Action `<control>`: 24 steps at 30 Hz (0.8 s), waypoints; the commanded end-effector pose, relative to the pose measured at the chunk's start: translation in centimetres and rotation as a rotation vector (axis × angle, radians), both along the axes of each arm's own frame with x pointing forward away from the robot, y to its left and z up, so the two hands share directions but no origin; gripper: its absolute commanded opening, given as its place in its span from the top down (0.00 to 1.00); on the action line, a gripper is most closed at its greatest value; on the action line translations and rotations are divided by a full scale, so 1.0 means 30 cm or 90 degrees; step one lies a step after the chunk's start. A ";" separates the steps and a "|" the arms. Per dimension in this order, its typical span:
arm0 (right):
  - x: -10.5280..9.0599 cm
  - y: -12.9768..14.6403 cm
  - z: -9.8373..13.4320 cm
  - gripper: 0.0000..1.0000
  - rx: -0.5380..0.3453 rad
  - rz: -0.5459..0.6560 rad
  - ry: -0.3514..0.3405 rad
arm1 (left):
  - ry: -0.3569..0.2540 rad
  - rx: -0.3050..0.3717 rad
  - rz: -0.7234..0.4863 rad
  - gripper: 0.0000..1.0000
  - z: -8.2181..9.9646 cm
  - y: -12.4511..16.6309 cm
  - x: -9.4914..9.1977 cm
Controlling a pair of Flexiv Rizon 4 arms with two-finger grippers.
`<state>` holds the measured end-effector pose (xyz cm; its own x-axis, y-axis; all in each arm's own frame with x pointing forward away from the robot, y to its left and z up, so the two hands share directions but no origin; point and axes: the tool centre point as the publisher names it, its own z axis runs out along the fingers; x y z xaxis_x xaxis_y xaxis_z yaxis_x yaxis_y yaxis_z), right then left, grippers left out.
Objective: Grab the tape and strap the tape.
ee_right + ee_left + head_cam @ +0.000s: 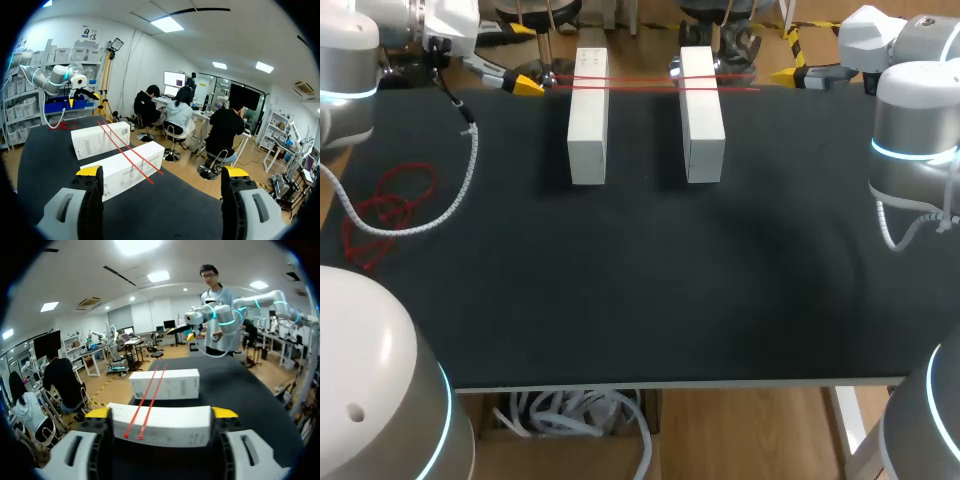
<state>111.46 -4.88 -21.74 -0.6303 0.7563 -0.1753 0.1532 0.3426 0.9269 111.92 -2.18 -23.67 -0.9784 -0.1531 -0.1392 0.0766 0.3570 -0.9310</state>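
Two strands of red tape (640, 83) lay across the left box (587, 120) and right box (701, 120) near the desk's (640, 300) far edge. My left hand (161, 413) was spread just off the left box; my right hand (162, 172) was spread and empty, at the far right corner. Risk: thin, loose strands could slip a closing pinch, or a nudged box could drag them off.

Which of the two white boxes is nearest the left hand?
The box at the head view's left, just beside the left hand; the other white box lies beyond it, toward the right hand.
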 end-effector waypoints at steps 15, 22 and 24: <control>-0.001 -0.001 0.002 0.00 -0.001 0.001 0.001 | 0.014 -0.063 -0.045 0.65 -0.169 0.040 0.104; -0.001 -0.001 0.002 0.00 -0.001 0.001 0.001 | 0.019 -0.076 -0.062 0.70 -0.202 0.044 0.136; -0.001 -0.001 0.002 0.00 -0.001 0.001 0.001 | 0.019 -0.078 -0.065 0.69 -0.210 0.042 0.143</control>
